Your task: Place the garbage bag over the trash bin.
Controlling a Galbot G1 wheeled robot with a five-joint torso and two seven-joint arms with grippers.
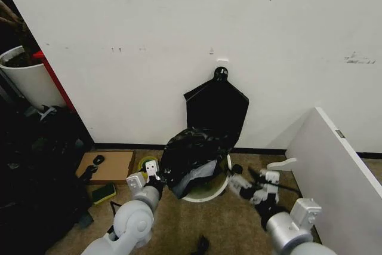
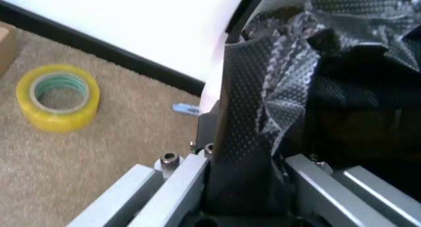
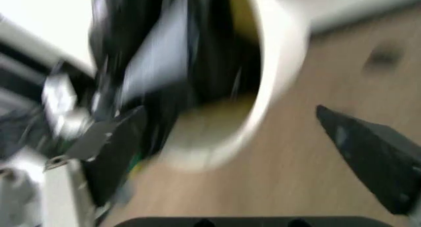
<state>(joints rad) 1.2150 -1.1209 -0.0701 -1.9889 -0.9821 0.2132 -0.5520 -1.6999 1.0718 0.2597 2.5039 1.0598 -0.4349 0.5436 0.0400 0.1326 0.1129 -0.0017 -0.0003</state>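
clamping a fold of the garbage bag (image 2: 263, 103) between its fingers, the left gripper (image 1: 156, 177) sat at the left side of the trash bin (image 1: 210, 194), touching the bag's edge. the glossy black bag (image 1: 194, 153) was heaped over the bin's mouth and spilled toward that gripper, covering the left and rear of the rim while the front and right of the rim showed bare. the right gripper (image 1: 249, 184) hung just right of the bin, apart from bag and rim, its fingers spread with nothing between them; in the right wrist view one dark finger (image 3: 371, 155) stood beside the bin's cream wall (image 3: 279, 64).

one garbage bag and one bin were there. behind the bin, one flat black pentagon-shaped bag (image 1: 216, 107) hung on the wall. left of the bin lay one roll of yellow tape (image 2: 58, 96) on the carpet, and farther left one cardboard sheet (image 1: 108, 165). right of the bin leaned one white board (image 1: 334, 165).
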